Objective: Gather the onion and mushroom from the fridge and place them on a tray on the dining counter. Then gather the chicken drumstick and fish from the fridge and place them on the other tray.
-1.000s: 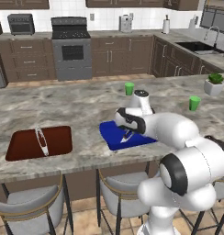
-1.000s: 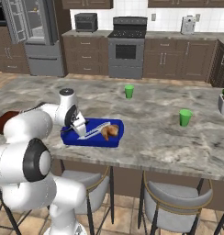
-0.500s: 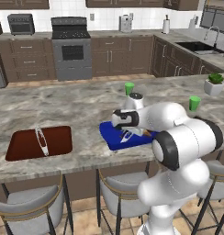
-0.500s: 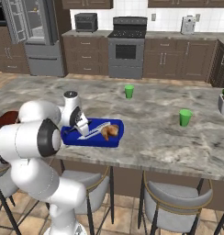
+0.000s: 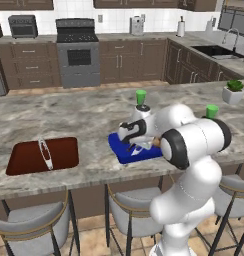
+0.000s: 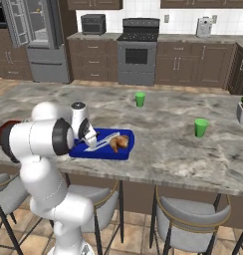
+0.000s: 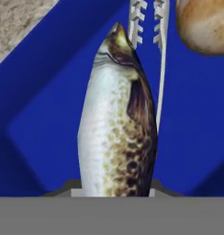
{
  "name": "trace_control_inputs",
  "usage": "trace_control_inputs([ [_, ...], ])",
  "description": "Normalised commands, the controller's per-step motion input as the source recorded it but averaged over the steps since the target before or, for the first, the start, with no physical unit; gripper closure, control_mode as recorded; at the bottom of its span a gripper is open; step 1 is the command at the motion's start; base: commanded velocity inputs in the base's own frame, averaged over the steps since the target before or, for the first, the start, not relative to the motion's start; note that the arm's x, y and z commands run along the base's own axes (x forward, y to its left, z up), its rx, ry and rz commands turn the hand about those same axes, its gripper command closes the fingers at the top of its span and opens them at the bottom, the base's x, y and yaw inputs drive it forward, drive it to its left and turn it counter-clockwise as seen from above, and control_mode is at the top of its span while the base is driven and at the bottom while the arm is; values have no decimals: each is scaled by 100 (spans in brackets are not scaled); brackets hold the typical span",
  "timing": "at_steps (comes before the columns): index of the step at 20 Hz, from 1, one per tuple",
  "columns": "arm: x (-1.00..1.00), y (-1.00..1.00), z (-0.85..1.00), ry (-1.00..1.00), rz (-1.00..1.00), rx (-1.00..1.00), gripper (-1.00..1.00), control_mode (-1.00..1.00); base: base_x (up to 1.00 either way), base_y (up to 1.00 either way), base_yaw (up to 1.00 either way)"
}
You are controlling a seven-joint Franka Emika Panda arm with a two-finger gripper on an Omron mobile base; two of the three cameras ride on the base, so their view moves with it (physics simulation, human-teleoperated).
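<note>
Plainly, the fish [image 7: 117, 124] sits between the gripper's [image 7: 116, 193] fingers in the hand view, its silvery, brown-speckled body running lengthwise away from the camera over the bright blue tray [image 7: 45, 92]. It reads as a slim, light thing with a slick skin, stiff enough to stay straight — likely to slide if pinched near the tapering end, so the thick middle or the belly just behind it looks the safest place to take hold. The fingertips are hidden behind its body, so how wide they stand cannot be told exactly; they appear closed onto its flanks. A golden-brown piece, probably the chicken drumstick [image 7: 205, 25], lies in the tray beside it, apart from the fish. From the base cameras the gripper [image 6: 89, 139] hangs low over the blue tray [image 6: 121, 153] on the dining counter [image 6: 168, 144]. The other tray [image 5: 24, 157] lies well to the side with a pale, thin object on it.
</note>
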Motion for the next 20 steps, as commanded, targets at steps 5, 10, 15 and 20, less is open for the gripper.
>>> trace_control_inputs([
  [5, 25, 6, -26, 0, 0, 0, 100, -100, 0, 0, 0],
  [10, 27, 8, -25, 0, 0, 0, 100, -100, 0, 0, 0],
  [15, 24, 8, -25, 0, 0, 0, 100, -100, 0, 0, 0],
  [20, 17, 11, -27, 1, 0, 0, -100, -100, 0, 0, 0],
])
